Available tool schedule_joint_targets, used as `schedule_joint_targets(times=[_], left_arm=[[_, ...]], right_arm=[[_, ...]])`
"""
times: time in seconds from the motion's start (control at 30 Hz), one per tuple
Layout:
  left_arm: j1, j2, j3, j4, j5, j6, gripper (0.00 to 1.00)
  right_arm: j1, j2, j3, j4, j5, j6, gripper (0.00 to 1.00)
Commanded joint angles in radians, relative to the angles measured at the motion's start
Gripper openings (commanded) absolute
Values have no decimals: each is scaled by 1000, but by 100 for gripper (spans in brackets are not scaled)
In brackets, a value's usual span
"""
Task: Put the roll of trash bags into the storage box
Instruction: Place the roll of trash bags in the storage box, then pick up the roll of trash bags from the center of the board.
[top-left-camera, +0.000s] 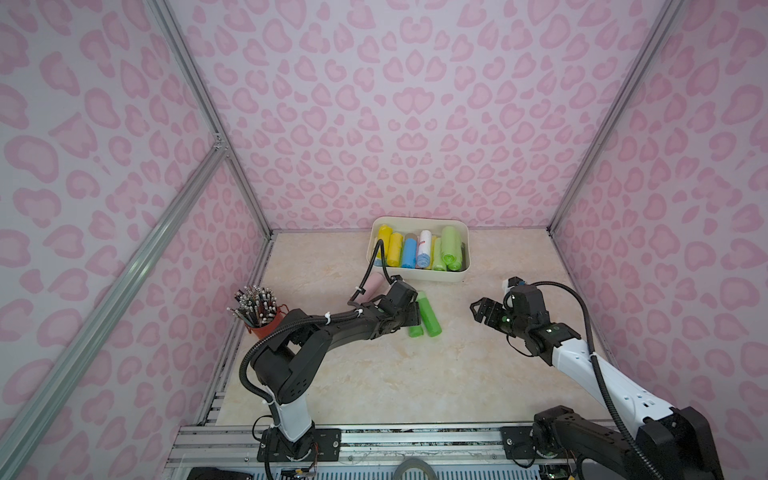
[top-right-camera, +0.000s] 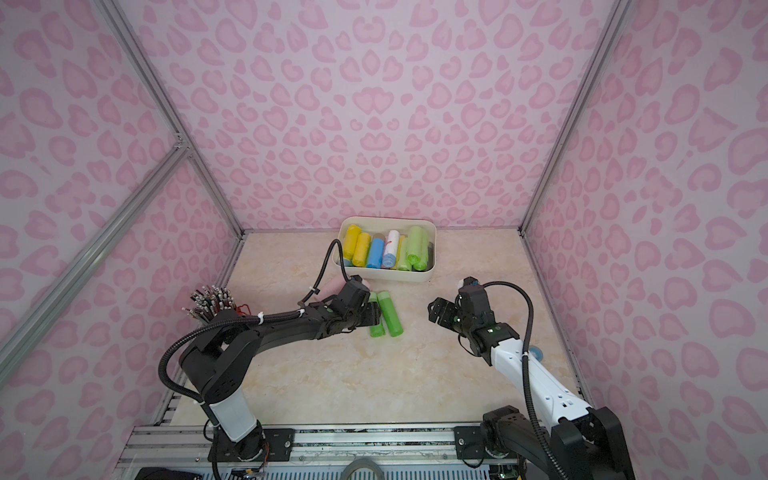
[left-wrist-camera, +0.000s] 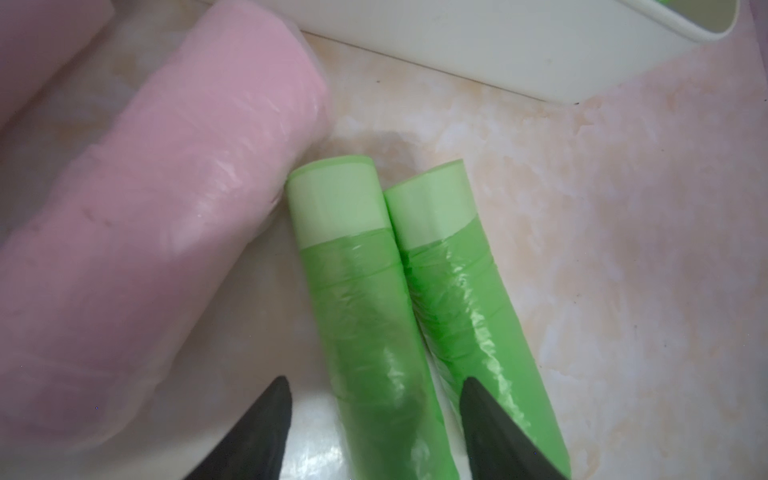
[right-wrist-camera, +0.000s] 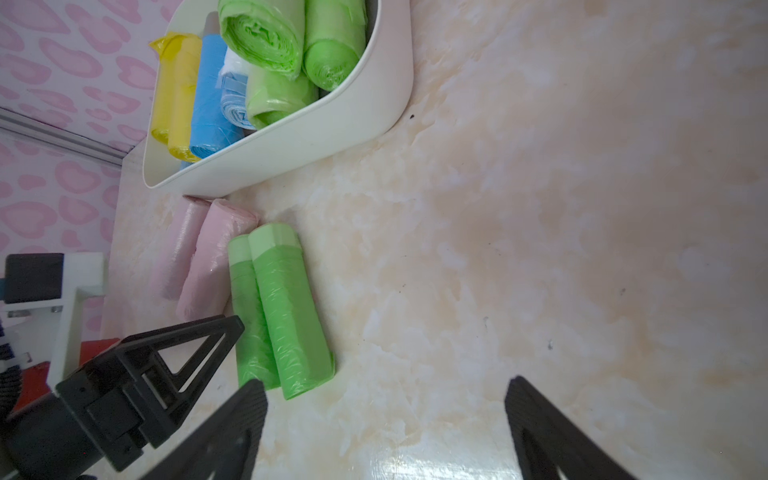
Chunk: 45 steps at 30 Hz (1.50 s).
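Left tool (left-wrist-camera: 376, 380), half open, straddles one green roll (left-wrist-camera: 353, 299) without gripping.

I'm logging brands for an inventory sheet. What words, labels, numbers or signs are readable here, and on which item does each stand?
No text is legible in any view.
White trash-bag roll inside the cream-white plastic storage box: red and blue print, too blurred to read.
Two green plastic rolls outside the box: plain, no print visible.
Pencils in the small red cup: too small to tell.
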Motion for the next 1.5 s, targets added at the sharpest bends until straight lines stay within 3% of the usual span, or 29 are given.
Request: schedule_joint_targets(times=[0.0,0.3,0.5,0.73,1.2,1.47], left_arm=[[-4,23,12,-7,-12,7,65],[-6,80,17,-4,-15,8,58],[-7,63,11,-8,-34,9,41],[-9,20,8,-14,-40,12,34],[-18,-142,-51,-36,-127,-2,29],[-18,-155,25,-15,-104,2,29]], right_arm=[[0,-11,-9,-18,17,4,91],[0,-21,-12,-36,35,4,91],[0,-23,-9,-36,33,4,91],[0,-13,-3,-24,13,8,91],[0,5,2,-4,4,15,91],[0,-6,4,-6,-2,14,91]])
